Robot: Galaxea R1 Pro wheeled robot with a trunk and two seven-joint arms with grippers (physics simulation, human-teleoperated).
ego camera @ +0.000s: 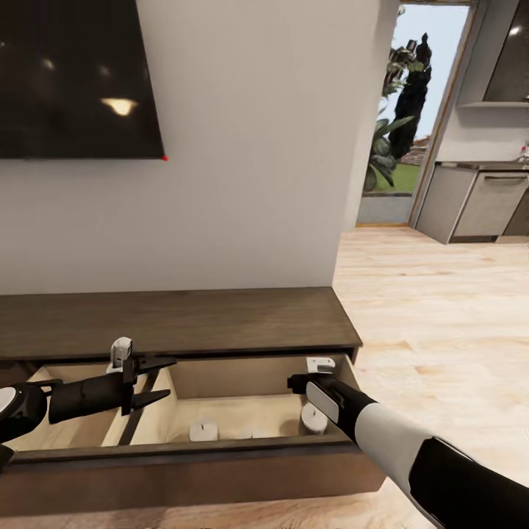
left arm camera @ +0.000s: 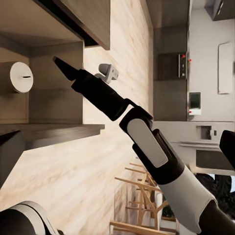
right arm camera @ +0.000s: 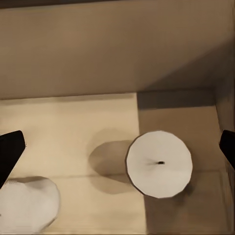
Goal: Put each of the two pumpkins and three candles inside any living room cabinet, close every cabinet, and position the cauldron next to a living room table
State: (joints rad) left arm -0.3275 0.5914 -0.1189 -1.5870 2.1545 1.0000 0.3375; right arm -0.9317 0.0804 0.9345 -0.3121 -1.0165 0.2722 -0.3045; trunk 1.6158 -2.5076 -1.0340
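The cabinet [ego camera: 176, 319] is a long, low, dark brown unit whose wide drawer [ego camera: 184, 455] stands pulled out, pale inside. Three off-white candles rest on the drawer floor: one [ego camera: 203, 430] near the middle, one [ego camera: 253, 433] half hidden by the drawer front, one [ego camera: 314, 419] at the right end. My right gripper [ego camera: 297, 382] hangs open just above that right candle [right arm camera: 159, 164], which stands free between its spread fingers. Over the drawer's left half my left gripper [ego camera: 163, 380] is open and holds nothing. The pumpkins and the cauldron are out of view.
A dark TV [ego camera: 73, 73] hangs on the white wall above the cabinet. Pale wooden floor [ego camera: 426, 308] runs off to the right towards a doorway with plants [ego camera: 397, 132] and grey kitchen cupboards [ego camera: 477, 198]. Wooden chairs [left arm camera: 142, 196] stand behind me.
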